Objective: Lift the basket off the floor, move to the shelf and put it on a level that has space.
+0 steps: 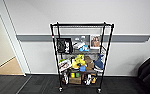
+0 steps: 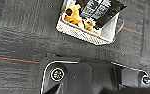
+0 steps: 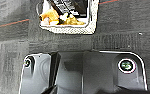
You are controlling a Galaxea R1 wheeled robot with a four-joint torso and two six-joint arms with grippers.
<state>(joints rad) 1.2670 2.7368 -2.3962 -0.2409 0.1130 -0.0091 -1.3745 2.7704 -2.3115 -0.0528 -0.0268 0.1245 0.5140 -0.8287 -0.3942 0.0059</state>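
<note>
Claw state: cannot tell for either arm; both wrist views show the robot's own dark plate over the carpet, with no fingers to be made out.

Left wrist view: the basket [image 2: 91,31] rests on the floor [image 2: 21,37], dark grey carpet tiles. Its pale woven wall and white lining are visible. Inside lie orange and yellow items [image 2: 74,15] and a dark packet [image 2: 101,8]. A thin red line [image 2: 13,59] runs across the carpet, apart from the basket.

Right wrist view: the same basket [image 3: 73,29] on the floor [image 3: 131,30], with the orange and yellow contents visible, and a red line [image 3: 13,23] across the carpet nearby.

Head view: the shelf [image 1: 81,57], a black wire rack on small wheels, stands centre frame against a white wall [image 1: 131,15] with a grey rail [image 1: 128,38]. Its top level [image 1: 81,25] carries nothing. The lower tiers are crowded with assorted goods. Light wooden flooring [image 1: 11,68] shows through an opening at lower left. A dark object [image 1: 149,71] sits at the right edge.
</note>
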